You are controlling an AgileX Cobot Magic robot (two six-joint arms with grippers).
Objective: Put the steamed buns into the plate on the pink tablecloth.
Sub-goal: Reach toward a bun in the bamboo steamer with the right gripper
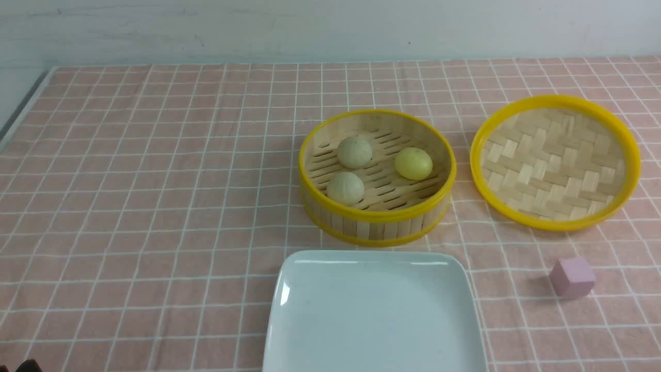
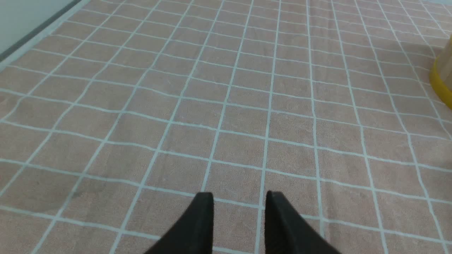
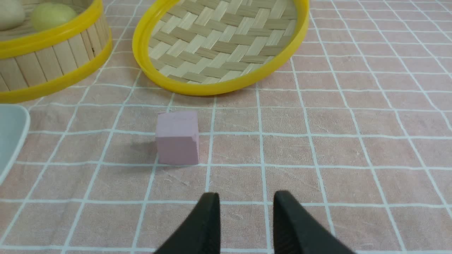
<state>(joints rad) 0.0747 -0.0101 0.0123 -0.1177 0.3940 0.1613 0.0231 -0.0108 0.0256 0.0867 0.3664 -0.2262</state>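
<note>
On the pink tablecloth (image 1: 155,181), at centre: a round bamboo steamer basket (image 1: 377,219) holding the far beige bun (image 1: 354,151) and near beige bun (image 1: 345,188) toward the left of its slatted floor, and the yellow bun (image 1: 413,163) to the right, each apart from the others. Just near of the basket, the white square plate (image 1: 374,310), flat on the cloth, near edge cut off in the front view. Right of the basket and close beside it, the woven lid (image 1: 555,163), inner side up. Near of the lid and right of the plate, a small pink cube (image 1: 572,278). Left gripper (image 2: 239,195) over bare cloth left of the basket, black fingers spread, grid lines showing in the gap. Right gripper (image 3: 243,195) near of the cube, fingers likewise parted, cloth visible between them.
</note>
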